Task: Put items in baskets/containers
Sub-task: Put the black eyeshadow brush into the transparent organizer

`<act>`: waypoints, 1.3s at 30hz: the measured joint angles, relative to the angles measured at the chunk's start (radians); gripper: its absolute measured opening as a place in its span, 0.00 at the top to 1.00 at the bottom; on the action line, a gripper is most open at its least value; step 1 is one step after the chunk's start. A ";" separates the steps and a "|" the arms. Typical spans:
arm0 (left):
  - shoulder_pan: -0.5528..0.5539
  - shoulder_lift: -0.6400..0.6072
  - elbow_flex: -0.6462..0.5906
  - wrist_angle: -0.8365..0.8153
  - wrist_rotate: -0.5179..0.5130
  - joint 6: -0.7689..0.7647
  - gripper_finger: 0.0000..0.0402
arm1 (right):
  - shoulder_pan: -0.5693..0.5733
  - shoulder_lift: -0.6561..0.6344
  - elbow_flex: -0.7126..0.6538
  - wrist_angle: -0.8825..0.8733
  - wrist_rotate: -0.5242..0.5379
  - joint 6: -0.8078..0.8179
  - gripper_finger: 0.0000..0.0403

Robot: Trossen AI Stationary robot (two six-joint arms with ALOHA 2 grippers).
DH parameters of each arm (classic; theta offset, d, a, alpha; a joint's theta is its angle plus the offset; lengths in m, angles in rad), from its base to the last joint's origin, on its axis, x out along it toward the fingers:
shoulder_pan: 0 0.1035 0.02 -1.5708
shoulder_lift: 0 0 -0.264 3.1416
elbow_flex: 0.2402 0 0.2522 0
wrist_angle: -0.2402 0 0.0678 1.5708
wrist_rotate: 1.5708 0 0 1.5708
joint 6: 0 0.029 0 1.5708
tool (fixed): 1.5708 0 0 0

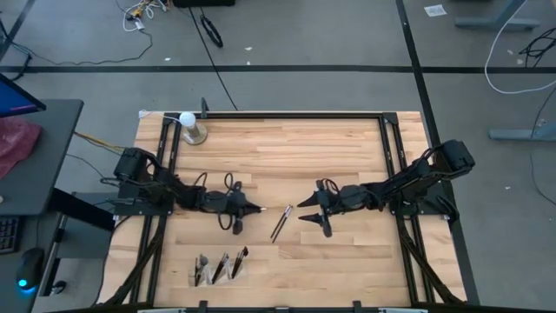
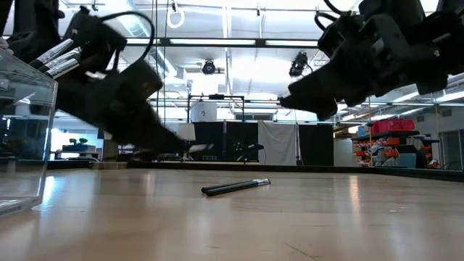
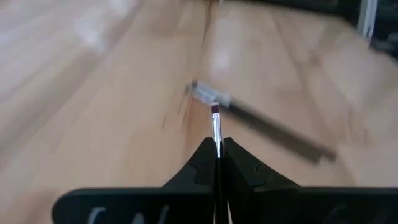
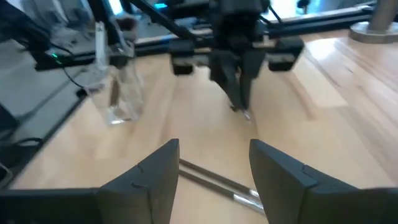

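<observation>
I am working over a pale wooden tabletop [image 1: 339, 165] framed by black rails, standing on a grey floor strung with cables. A white ball on a metal stand [image 1: 190, 127] is sitting at the tabletop's far left corner, and beyond the far edge a large lit hall with shelving is showing.

The clear organizer [image 1: 217, 268] is resting at the near edge, left of centre, nearly see-through, and it is already holding several dark-handled brushes [image 1: 221, 264] with silvery ferrules, leaning in its compartments. Two more dark brushes [image 1: 281, 223] are lying side by side on the bare wood at the middle, between my two arms and well apart from the organizer.

My left gripper [image 1: 254, 209] is hovering just left of that pair, its jaws pinched tight on a single thin brush [image 3: 216, 127], whose silvery ferrule and dark tip are sticking out forward past the fingers [image 3: 193, 171]. My right gripper [image 1: 311, 209] is hanging just right of the pair, its jaws spread wide and holding nothing, with the lying brushes showing between them.
</observation>
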 joint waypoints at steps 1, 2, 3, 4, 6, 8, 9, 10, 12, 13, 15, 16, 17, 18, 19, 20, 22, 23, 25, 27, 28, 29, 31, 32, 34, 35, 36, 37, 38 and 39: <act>0.000 0.000 0.018 0.001 -0.003 0.004 0.97 | 0.000 0.001 0.000 -0.015 0.012 -0.011 0.51; 0.000 0.000 0.036 0.000 -0.005 0.011 0.97 | 0.003 0.006 0.000 -0.023 0.021 -0.023 0.51; 0.003 0.000 0.053 0.001 -0.004 0.015 0.97 | 0.005 0.011 0.000 -0.027 0.028 -0.040 0.51; 0.006 0.000 0.070 0.002 0.003 0.015 0.97 | 0.009 0.020 0.000 -0.022 0.041 -0.057 0.51; 0.017 -0.001 0.106 0.003 0.020 0.010 0.97 | 0.019 0.047 0.000 0.001 0.079 -0.092 0.51; 0.029 -0.002 0.142 0.005 0.047 -0.004 0.97 | 0.032 0.083 0.000 0.037 0.145 -0.123 0.51; 0.035 -0.002 0.158 0.005 0.065 -0.008 0.97 | 0.038 0.100 0.001 0.062 0.181 -0.138 0.51; 0.040 -0.002 0.174 0.005 0.086 -0.010 0.97 | 0.044 0.117 0.003 0.087 0.217 -0.153 0.51; 0.048 -0.002 0.207 0.006 0.130 -0.025 0.96 | 0.056 0.145 0.014 0.121 0.283 -0.181 0.51; 0.052 -0.002 0.222 0.007 0.153 -0.032 0.96 | 0.060 0.156 0.025 0.131 0.303 -0.199 0.51; 0.058 -0.003 0.249 0.001 0.198 -0.051 0.96 | 0.067 0.169 0.056 0.137 0.311 -0.237 0.51; 0.060 -0.003 0.261 -0.005 0.213 -0.058 0.96 | 0.070 0.175 0.076 0.137 0.308 -0.261 0.51; 0.061 -0.003 0.270 -0.008 0.226 -0.062 0.96 | 0.074 0.179 0.093 0.137 0.308 -0.285 0.51; 0.061 -0.003 0.277 -0.010 0.236 -0.063 0.96 | 0.079 0.183 0.109 0.137 0.308 -0.309 0.51; 0.061 -0.004 0.281 -0.010 0.241 -0.064 0.96 | 0.083 0.184 0.124 0.135 0.308 -0.332 0.51; 0.061 -0.004 0.284 -0.010 0.243 -0.064 0.96 | 0.087 0.184 0.137 0.134 0.308 -0.352 0.51; 0.061 -0.004 0.284 -0.012 0.243 -0.065 0.96 | 0.097 0.184 0.158 0.138 0.308 -0.385 0.51; 0.061 -0.004 0.284 -0.013 0.243 -0.065 0.96 | 0.102 0.184 0.164 0.138 0.308 -0.399 0.51; 0.061 -0.004 0.284 -0.013 0.243 -0.065 0.96 | 0.110 0.184 0.171 0.136 0.308 -0.413 0.52; 0.061 -0.004 0.284 -0.019 0.243 -0.065 0.96 | 0.117 0.184 0.171 0.128 0.308 -0.416 0.55; 0.061 -0.004 0.284 -0.020 0.243 -0.065 0.96 | 0.120 0.184 0.171 0.127 0.308 -0.416 0.56; 0.061 -0.004 0.284 -0.019 0.243 -0.065 0.96 | 0.123 0.184 0.171 0.127 0.308 -0.416 0.58; 0.061 -0.004 0.284 -0.020 0.243 -0.065 0.96 | 0.125 0.184 0.171 0.128 0.308 -0.415 0.62; 0.061 -0.004 0.284 -0.020 0.243 -0.065 0.96 | 0.126 0.184 0.171 0.128 0.308 -0.414 0.65; 0.061 -0.004 0.284 -0.020 0.243 -0.065 0.96 | 0.126 0.184 0.171 0.128 0.308 -0.413 0.70; 0.061 -0.004 0.284 -0.020 0.243 -0.066 0.96 | 0.126 0.184 0.171 0.128 0.308 -0.413 0.72; 0.061 -0.004 0.284 -0.020 0.243 -0.066 0.96 | 0.125 0.184 0.171 0.129 0.308 -0.413 0.75; 0.061 -0.004 0.284 -0.020 0.243 -0.066 0.96 | 0.125 0.184 0.171 0.129 0.308 -0.413 0.77; 0.061 -0.004 0.284 -0.021 0.244 -0.066 0.96 | 0.125 0.184 0.171 0.129 0.308 -0.413 0.80; 0.061 -0.004 0.284 -0.023 0.245 -0.066 0.96 | 0.125 0.184 0.171 0.129 0.308 -0.413 0.83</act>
